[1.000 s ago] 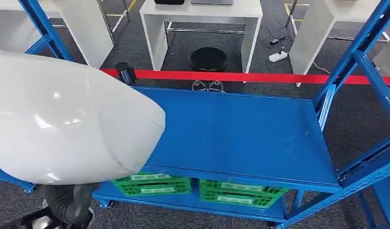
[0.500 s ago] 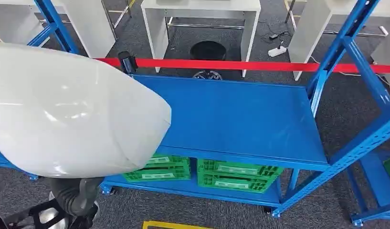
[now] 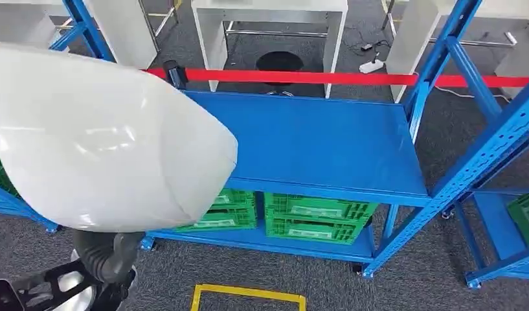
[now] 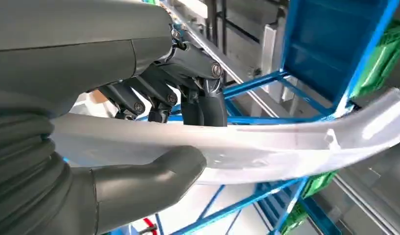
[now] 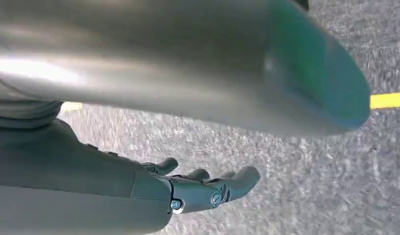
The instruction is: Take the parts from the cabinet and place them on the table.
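Head view, part: a large glossy white curved part fills the left of the picture, in front of the left end of the blue shelf unit, hiding that end of it.
Left wrist view, part: the same white part runs as a long curved strip across the picture, with a small moulded tab on its surface.
Left hand: the left hand holds the white part, its thick grey thumb pressed against one face and its darker fingers wrapped over the opposite edge.
Right hand: the right hand hangs over grey carpet with its fingers loosely extended and apart, nothing in it.
Shelf unit: the top deck is a bare blue sheet; the white part is beside its left end, not resting on it as far as can be told.
Crates: green crates sit side by side on the lower deck of the shelf unit.
Behind the shelf unit: a red barrier tape stretches along its far edge, and white tables stand beyond the tape.
In front of the shelf unit: a yellow floor marking lies on the carpet.
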Robot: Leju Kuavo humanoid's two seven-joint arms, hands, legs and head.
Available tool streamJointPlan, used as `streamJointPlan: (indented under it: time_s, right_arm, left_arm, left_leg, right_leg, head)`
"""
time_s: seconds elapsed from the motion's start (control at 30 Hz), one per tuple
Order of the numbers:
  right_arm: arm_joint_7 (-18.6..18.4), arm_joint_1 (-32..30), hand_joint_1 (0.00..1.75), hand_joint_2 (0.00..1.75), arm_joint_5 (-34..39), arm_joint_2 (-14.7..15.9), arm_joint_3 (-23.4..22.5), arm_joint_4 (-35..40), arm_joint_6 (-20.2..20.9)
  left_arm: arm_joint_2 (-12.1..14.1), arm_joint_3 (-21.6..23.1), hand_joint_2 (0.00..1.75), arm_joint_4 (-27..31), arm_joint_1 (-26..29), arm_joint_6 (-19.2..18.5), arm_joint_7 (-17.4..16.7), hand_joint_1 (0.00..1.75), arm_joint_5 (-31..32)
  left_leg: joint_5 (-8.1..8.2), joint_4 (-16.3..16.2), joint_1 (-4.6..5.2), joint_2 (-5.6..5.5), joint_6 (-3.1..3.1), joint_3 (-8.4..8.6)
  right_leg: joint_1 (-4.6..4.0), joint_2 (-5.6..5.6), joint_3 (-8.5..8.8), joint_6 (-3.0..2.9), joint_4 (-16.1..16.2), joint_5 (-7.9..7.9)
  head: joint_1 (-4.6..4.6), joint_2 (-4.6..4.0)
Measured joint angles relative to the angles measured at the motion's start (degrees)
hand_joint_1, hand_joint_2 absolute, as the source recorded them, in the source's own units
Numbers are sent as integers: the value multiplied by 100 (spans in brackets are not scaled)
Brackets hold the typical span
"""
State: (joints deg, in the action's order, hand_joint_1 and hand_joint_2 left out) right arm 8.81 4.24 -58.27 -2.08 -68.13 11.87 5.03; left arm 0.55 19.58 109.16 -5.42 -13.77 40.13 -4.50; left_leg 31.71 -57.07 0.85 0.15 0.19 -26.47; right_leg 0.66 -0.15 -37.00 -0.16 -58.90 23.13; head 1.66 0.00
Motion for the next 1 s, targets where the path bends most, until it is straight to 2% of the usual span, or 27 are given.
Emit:
streamJointPlan:
  time_s: [0.03, 0.07, 0.1, 0.17, 0.2, 0.23, 0.27, 0.3, 0.33, 0.37, 0.4, 0.43, 0.47, 0.53, 0.57, 0.6, 0.63, 0.67, 0.7, 0.73, 0.77, 0.8, 0.83, 0.87, 0.9, 0.93, 1.0]
  right_arm:
    - [4, -12, 0, 0, 20, -4, -24, -2, 0]
    - [15, -19, 0, 0, 31, -4, -44, -2, 0]
    - [22, -21, 0, 0, 37, -22, -61, -7, 8]
    - [26, -23, 0, 0, 57, -42, -72, -9, 44]
    - [26, -22, 0, 0, 64, -46, -79, -9, 68]
    - [22, -20, 0, 0, 68, -50, -94, -9, 74]
    - [11, -17, 0, 0, 70, -50, -109, -9, 74]
    - [-9, -16, 0, 0, 70, -50, -114, -9, 74]
    - [-16, -15, 0, 0, 68, -50, -118, -9, 74]
    - [-18, -11, 0, 0, 68, -50, -123, -9, 74]
    - [-16, 4, 0, 0, 66, -64, -127, -9, 74]
    - [-7, 8, 0, 0, 64, -64, -134, -9, 74]
    - [-7, 3, 0, 0, 53, -70, -144, -9, 79]
    - [-11, -15, 0, 0, 26, -85, -151, -9, 79]
    - [-9, 1, 0, 0, 18, -112, -153, -13, 81]
    - [-18, 9, 0, 0, 18, -112, -155, -13, 79]
    - [-24, 11, 0, 0, 18, -112, -160, -11, 79]
    - [-48, 11, 0, 0, 18, -112, -160, -13, 79]
    - [-61, 9, 0, 0, 16, -112, -162, -13, 79]
    - [-120, 10, 0, 0, 5, -112, -162, -13, 79]
    - [-173, 11, 0, 0, -4, -112, -162, -13, 79]
    - [-232, 12, 0, 0, -30, -112, -162, -13, 79]
    - [-267, 15, 0, 0, -39, -112, -162, -13, 79]
    - [-286, 13, 0, 0, -52, -112, -162, -13, 79]
    - [-322, 15, 0, 0, -57, -114, -162, -13, 79]
    - [-324, 3, 0, 0, -61, -118, -162, -13, 79]
    - [-341, 16, 0, 0, -74, -118, -162, -13, 76]
  left_arm:
    - [-2, 28, 175, -35, -7, 4, -7, 175, 13]
    - [-7, 52, 175, -63, -25, 7, 2, 175, 15]
    - [-11, 76, 175, -79, -38, 7, -2, 175, 22]
    - [-9, 105, 175, -121, -42, 7, -2, 175, 22]
    - [-9, 131, 175, -158, -53, 7, -2, 175, 22]
    - [-9, 155, 175, -202, -69, 2, -2, 175, 20]
    - [-7, 179, 175, -236, -83, -2, -2, 175, 15]
    - [-5, 188, 175, -260, -96, -22, -5, 175, 9]
    - [-4, 192, 175, -278, -112, -42, -5, 175, 9]
    - [-4, 201, 175, -291, -139, -46, -5, 175, 9]
    - [2, 225, 175, -291, -168, -46, -5, 175, 15]
    - [15, 236, 175, -298, -198, -46, -2, 175, 22]
    - [33, 260, 175, -298, -226, -46, -3, 175, 26]
    - [74, 306, 175, -302, -264, -46, 2, 175, 24]
    - [101, 313, 175, -308, -270, -46, 4, 175, 11]
    - [120, 321, 175, -308, -286, -46, 2, 175, 7]
    - [140, 334, 175, -317, -315, -46, 2, 175, 4]
    - [155, 345, 175, -337, -353, -48, 2, 175, -24]
    - [164, 363, 175, -354, -387, -50, 2, 175, -44]
    - [173, 378, 175, -380, -424, -52, 2, 175, -54]
    - [175, 396, 175, -403, -470, -59, -18, 175, -70]
    - [175, 426, 175, -422, -530, -59, -65, 175, -100]
    - [175, 457, 175, -435, -603, -59, -127, 175, -116]
    - [175, 476, 175, -437, -680, -59, -183, 175, -124]
    - [170, 487, 175, -431, -752, -57, -232, 175, -144]
    - [164, 511, 175, -437, -848, -57, -295, 175, -183]
    - [162, 538, 175, -451, -957, -57, -383, 175, -273]
  left_leg:
    - [-88, 55, -25, 7, 55, -28]
    - [-175, 77, -55, 51, 97, -85]
    - [-237, 77, -62, 50, 153, -176]
    - [-370, 66, -59, 58, 165, -344]
    - [-436, 56, -57, 62, 164, -439]
    - [-507, 34, -60, 63, 157, -526]
    - [-567, 2, -69, 67, 141, -645]
    - [-620, -41, -81, 66, 118, -759]
    - [-662, -97, -96, 65, 90, -866]
    - [-693, -161, -101, 64, 58, -947]
    - [-720, -221, -81, 60, 18, -1027]
    - [-748, -249, -77, 60, -21, -1042]
    - [-782, -255, -77, 65, -63, -1041]
    - [-898, -208, -95, 64, -141, -1050]
    - [-829, -252, -117, 45, -171, -1081]
    - [-555, -401, -119, 31, -202, -1160]
    - [-203, -731, -127, 25, -226, -1257]
    - [129, -1181, -132, 23, -254, -1373]
    - [300, -1563, -132, 23, -267, -1471]
    - [299, -1845, -133, 23, -275, -1494]
    - [147, -1907, -132, 22, -268, -1435]
    - [-60, -1776, -132, 19, -247, -1279]
    - [-256, -1436, -129, 27, -220, -1006]
    - [-323, -897, -120, 84, -178, -609]
    - [-145, -380, -87, 278, -143, -258]
    - [-11, -52, -34, 326, -95, -50]
    - [-18, -43, -16, 234, 7, -153]
  right_leg:
    - [-28, 6, -17, 50, 32, -61]
    - [7, 27, -69, 63, -54, 83]
    - [0, 26, -154, 92, -266, 420]
    - [20, 24, -365, 142, -1048, 1083]
    - [21, 24, -433, 165, -1410, 1245]
    - [22, 24, -433, 181, -1643, 1222]
    - [29, 23, -327, 194, -1641, 1043]
    - [37, 22, -112, 202, -1430, 803]
    - [44, 20, 209, 208, -1032, 626]
    - [54, 14, 577, 211, -553, 626]
    - [32, 18, 857, 199, -92, 904]
    - [2, 49, 851, 93, -54, 931]
    - [3, 39, 823, 62, -31, 932]
    - [-12, 34, 745, -49, -20, 836]
    - [14, 4, 700, -105, -8, 763]
    - [15, 7, 637, -139, -2, 716]
    - [15, 1, 563, -167, -4, 652]
    - [12, -2, 480, -170, -6, 589]
    - [10, -2, 403, -166, -7, 542]
    - [9, -3, 323, -157, -9, 481]
    - [9, -8, 246, -147, -13, 425]
    - [7, -13, 174, -136, -19, 370]
    - [5, -80, 111, -135, -22, 319]
    - [1, -89, 65, -115, -25, 272]
    - [-8, -105, 83, -89, -36, 244]
    - [-17, -137, 75, -52, -43, 218]
    - [5, -245, 88, 28, -23, 167]
  head:
    - [4, 0]
    - [2, 0]
    - [-26, 0]
    - [-46, 0]
    - [-48, 0]
    - [-48, 0]
    - [-52, 0]
    - [-55, 0]
    - [-57, 0]
    - [-61, 0]
    - [-83, 0]
    - [-70, 0]
    - [-78, 0]
    - [-76, 0]
    - [-81, 0]
    - [-63, 0]
    - [-41, 0]
    - [-33, 0]
    - [-30, 0]
    - [-26, 0]
    - [-24, 0]
    - [-17, 0]
    - [-13, 0]
    - [-11, 0]
    - [-6, 0]
    - [2, 0]
    - [11, 0]
